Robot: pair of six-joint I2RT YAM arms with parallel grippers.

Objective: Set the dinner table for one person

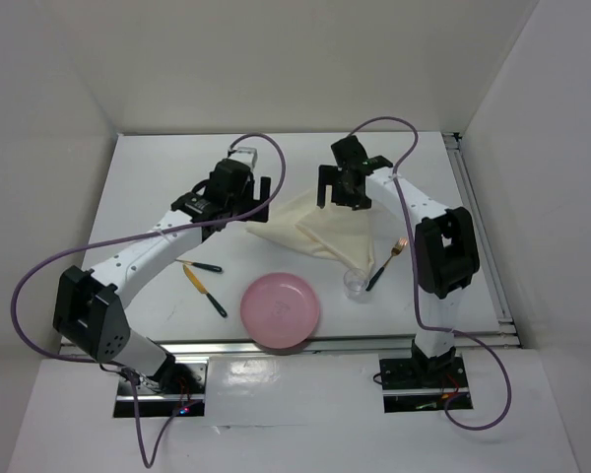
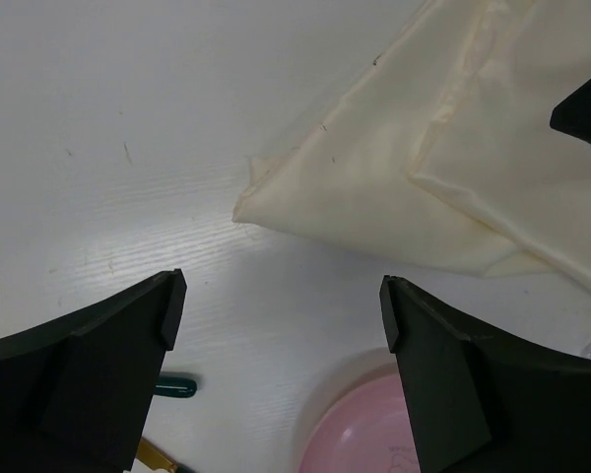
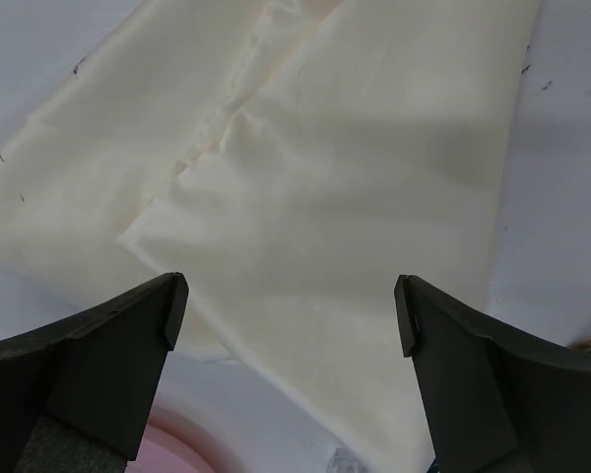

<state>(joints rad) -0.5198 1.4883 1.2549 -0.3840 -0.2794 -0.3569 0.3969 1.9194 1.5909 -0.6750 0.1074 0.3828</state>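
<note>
The dinner table (image 1: pixel 158 168) is a big white top with metal rails. A crumpled, partly folded cream cloth (image 1: pixel 320 229) lies at its middle. My left gripper (image 1: pixel 248 207) is open and empty, well above the table at the cloth's left corner (image 2: pixel 251 202). My right gripper (image 1: pixel 343 197) is open and empty over the cloth's far part (image 3: pixel 325 168). A round pink plate (image 1: pixel 281 310) lies at the near edge and also shows in the left wrist view (image 2: pixel 374 434).
A small clear glass (image 1: pixel 356 283) stands right of the plate. A gold fork with a dark handle (image 1: pixel 386 264) lies beside it. Two gold utensils with dark handles (image 1: pixel 205 286) lie left of the plate. White walls enclose the table.
</note>
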